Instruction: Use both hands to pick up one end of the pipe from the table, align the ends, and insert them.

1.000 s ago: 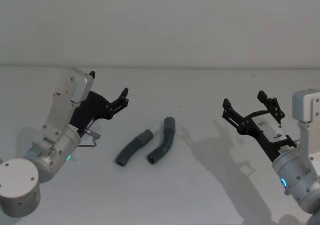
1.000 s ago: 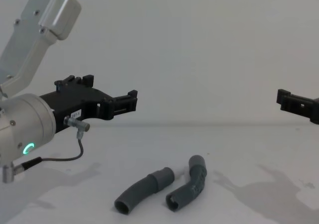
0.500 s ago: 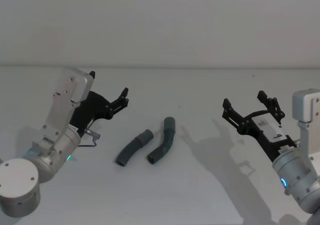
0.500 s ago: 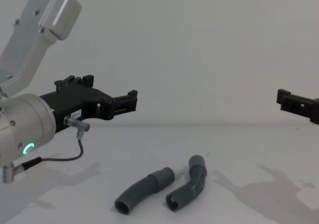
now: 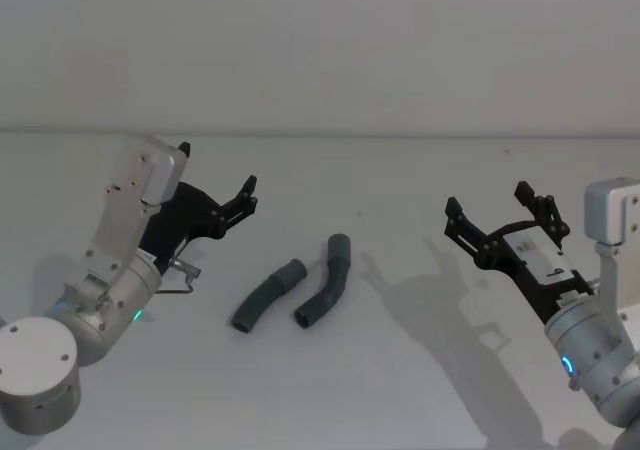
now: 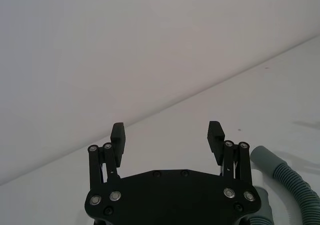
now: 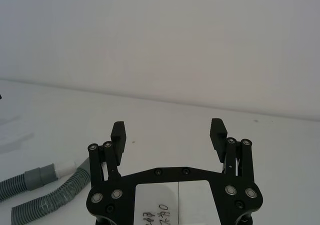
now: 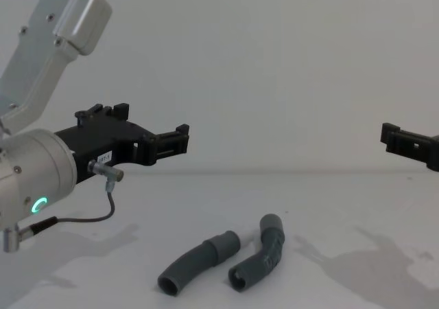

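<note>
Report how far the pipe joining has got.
Done: nothing yet. The left pipe piece and right pipe piece lie unjoined, side by side on the table. In hand: nothing; the left hand and right hand hover open on either side. To do: grasp both, align the ends, insert.

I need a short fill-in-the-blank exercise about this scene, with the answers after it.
1. ___ curved dark grey ribbed hose pieces lie on the white matte table.
2. They lie ___ the black plastic two-finger left tool and the matching right tool.
3. Both tools are ___ and hold nothing.
Missing words: two; between; open.
</note>
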